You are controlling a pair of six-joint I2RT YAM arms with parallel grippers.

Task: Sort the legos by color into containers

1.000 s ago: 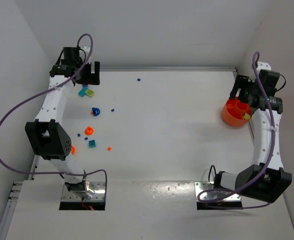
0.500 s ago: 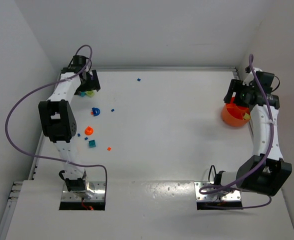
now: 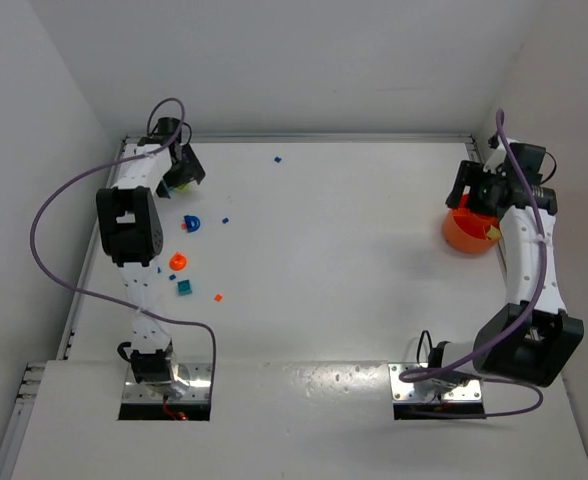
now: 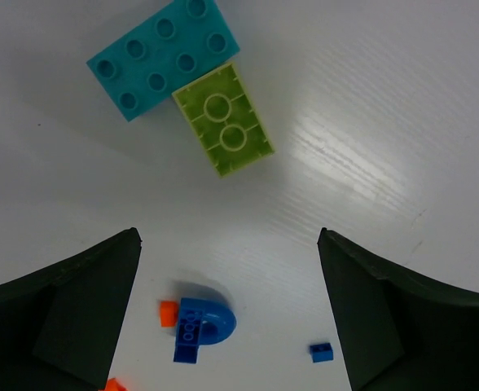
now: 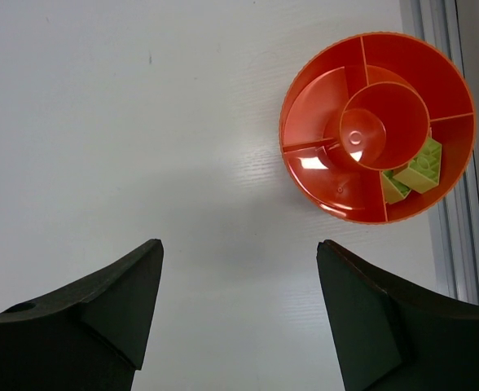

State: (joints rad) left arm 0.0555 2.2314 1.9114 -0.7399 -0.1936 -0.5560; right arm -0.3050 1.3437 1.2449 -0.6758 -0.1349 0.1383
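Left gripper (image 4: 227, 238) wide open, empty, teal brick (image 4: 164, 57) touching lime brick (image 4: 225, 122) ahead of its jaws, right gripper (image 5: 239, 246) open, empty, orange bowl (image 5: 329, 175) ahead-right of its jaws (lime bricks (image 5: 425, 167) inside)

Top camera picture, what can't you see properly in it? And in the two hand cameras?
Top view: the left gripper covers the teal brick and most of the lime brick.
Top view: the blue specks are too small to show their shape.
Left wrist view: an orange piece is cut off by the bottom edge.
Right wrist view: the lime pieces in the orange bowl overlap, so their number is unclear.
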